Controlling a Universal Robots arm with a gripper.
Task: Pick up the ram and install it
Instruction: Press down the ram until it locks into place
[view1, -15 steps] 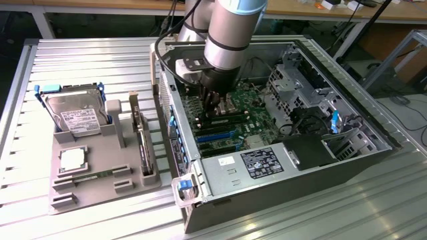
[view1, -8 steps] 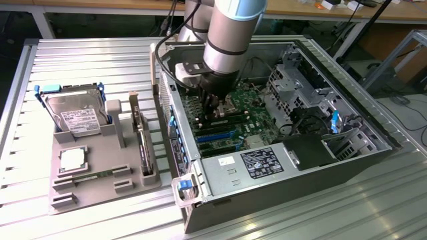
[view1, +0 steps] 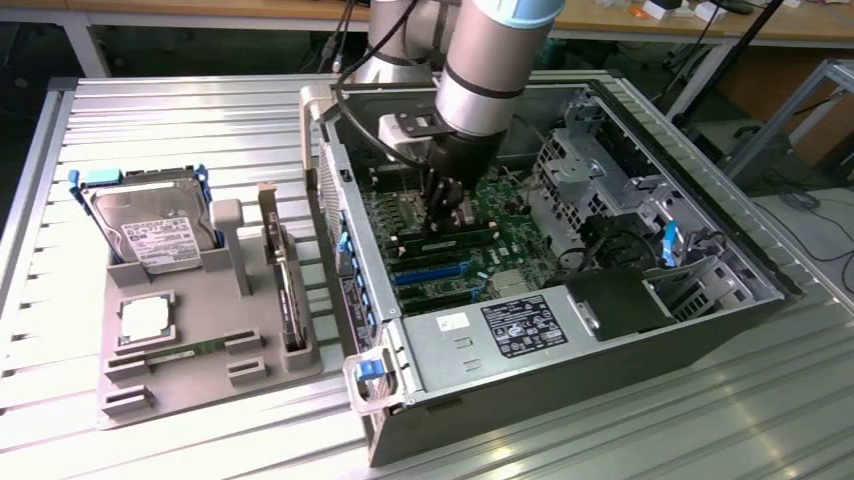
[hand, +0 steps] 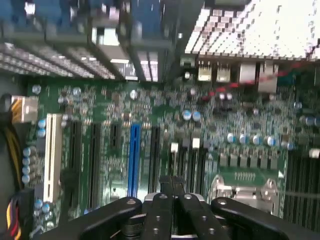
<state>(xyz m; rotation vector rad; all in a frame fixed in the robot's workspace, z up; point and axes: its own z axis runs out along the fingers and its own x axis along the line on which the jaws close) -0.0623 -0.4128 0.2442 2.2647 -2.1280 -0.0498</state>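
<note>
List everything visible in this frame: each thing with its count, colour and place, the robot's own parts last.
computer case: one, grey, open, on the exterior view's right.
motherboard: one, green, inside the case.
blue slot: one, blue, on the motherboard.
parts tray: one, grey, on the exterior view's left.
hard drive: one, silver in a blue frame, upright at the tray's far end.
CPU chip: one, silver, flat on the tray.
ram: one, green, lying in the tray near the CPU chip.
expansion card: one, dark, standing on edge in the tray.
gripper: one, black, shut, above the motherboard.
</note>
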